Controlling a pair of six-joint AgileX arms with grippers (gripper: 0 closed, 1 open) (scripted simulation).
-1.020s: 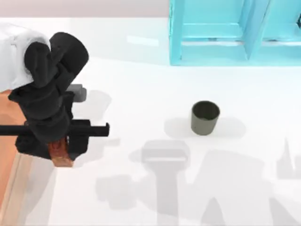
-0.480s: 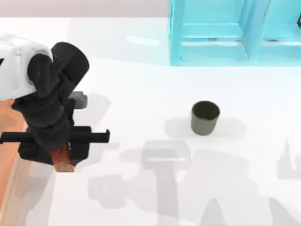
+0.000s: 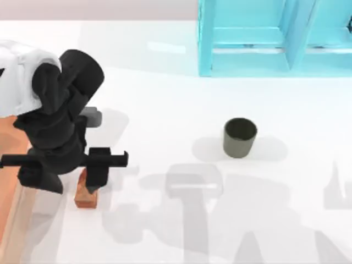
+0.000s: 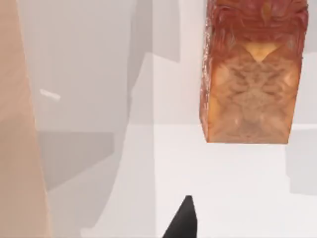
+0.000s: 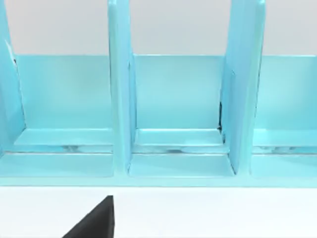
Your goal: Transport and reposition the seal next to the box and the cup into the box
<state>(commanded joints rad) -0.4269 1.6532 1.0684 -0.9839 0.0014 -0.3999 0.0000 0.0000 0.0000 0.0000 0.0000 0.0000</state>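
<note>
The reddish-brown seal (image 3: 86,196) stands on the white table just right of the box (image 3: 7,187), whose tan rim and orange inside run along the left edge. My left gripper (image 3: 69,179) hovers over it, open, with its fingers spread wide and the right finger (image 3: 99,171) just above the seal. In the left wrist view the seal (image 4: 251,74) is free on the table, with the box rim (image 4: 17,124) beside it. The dark olive cup (image 3: 240,137) stands upright mid-table, far from both. One dark fingertip of my right gripper (image 5: 94,220) shows in its wrist view.
A cyan shelf unit (image 3: 275,38) stands at the back right, and its compartments (image 5: 176,109) face the right wrist camera. Arm shadows lie across the white table between the seal and the cup.
The left gripper brought the seal down beside the box and opened. The seal now stands on the table, free of the fingers.
</note>
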